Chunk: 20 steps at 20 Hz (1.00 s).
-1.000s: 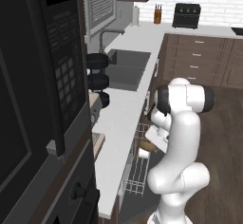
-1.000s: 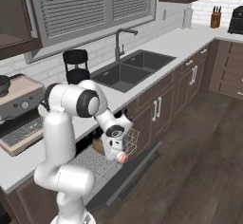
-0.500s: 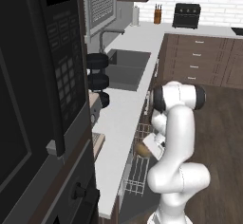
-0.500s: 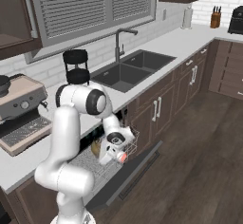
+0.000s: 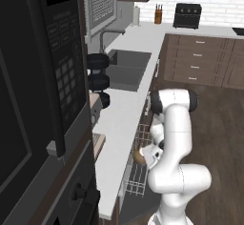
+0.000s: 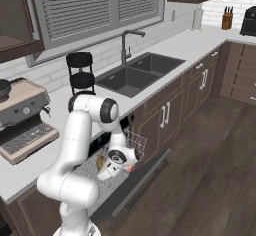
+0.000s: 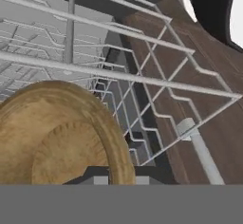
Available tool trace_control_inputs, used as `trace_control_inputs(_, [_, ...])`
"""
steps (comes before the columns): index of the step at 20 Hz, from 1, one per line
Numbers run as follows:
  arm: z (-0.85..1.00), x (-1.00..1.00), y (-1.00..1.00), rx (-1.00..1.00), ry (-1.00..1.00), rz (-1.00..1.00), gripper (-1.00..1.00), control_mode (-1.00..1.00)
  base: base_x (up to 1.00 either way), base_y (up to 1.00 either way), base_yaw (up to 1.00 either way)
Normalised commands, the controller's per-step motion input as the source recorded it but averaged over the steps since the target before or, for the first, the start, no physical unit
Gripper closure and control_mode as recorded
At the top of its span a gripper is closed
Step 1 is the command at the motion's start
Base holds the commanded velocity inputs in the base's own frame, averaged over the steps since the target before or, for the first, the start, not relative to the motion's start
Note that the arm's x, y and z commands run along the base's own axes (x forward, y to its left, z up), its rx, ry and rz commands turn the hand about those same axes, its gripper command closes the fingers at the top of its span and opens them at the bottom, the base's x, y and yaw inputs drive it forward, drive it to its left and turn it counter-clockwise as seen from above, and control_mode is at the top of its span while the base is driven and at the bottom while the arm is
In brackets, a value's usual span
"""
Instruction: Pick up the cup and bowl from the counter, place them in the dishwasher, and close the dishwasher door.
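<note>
The tan wooden bowl (image 7: 57,137) fills the lower left of the hand view, tilted, inside the dishwasher's white wire rack (image 7: 142,78). My gripper (image 7: 108,176) is shut on its rim. From the base, the bowl (image 6: 101,161) (image 5: 138,156) hangs low over the pulled-out rack (image 6: 136,142) (image 5: 136,181), with the gripper (image 6: 108,166) (image 5: 146,156) right beside it. A small white and red thing (image 6: 128,168) at the rack's front looks like the cup. The dishwasher door (image 6: 147,177) lies open and flat. The pale counter (image 6: 170,47) (image 5: 119,119) runs above.
Black round stacked things (image 6: 81,70) (image 5: 98,78) stand by the sunken sink (image 6: 135,72) (image 5: 126,69). A coffee machine (image 6: 22,115) sits on the counter's left end. A tall dark oven column (image 5: 38,86) stands close on the left. Wood floor (image 6: 210,155) lies open to the right.
The hand has gone down with the bowl, from above the rack's edge to low inside the rack. The base has not moved.
</note>
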Motion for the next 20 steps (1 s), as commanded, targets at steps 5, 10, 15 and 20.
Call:
trace_control_inputs(5, [-0.42, 0.43, 0.09, 0.00, 0.07, -0.22, 1.00, -1.00, 0.00, 0.00, 0.00])
trace_control_inputs(10, [-0.54, 0.49, 0.00, 0.00, 0.16, -0.21, 1.00, -1.00, 0.00, 0.00, 0.00])
trace_control_inputs(15, [-0.62, 0.35, 0.00, 0.00, 0.18, -0.19, 1.00, -1.00, 0.00, 0.00, 0.00])
trace_control_inputs(20, [-0.65, 0.23, 0.00, 0.00, 0.19, -0.17, 1.00, -1.00, 0.00, 0.00, 0.00])
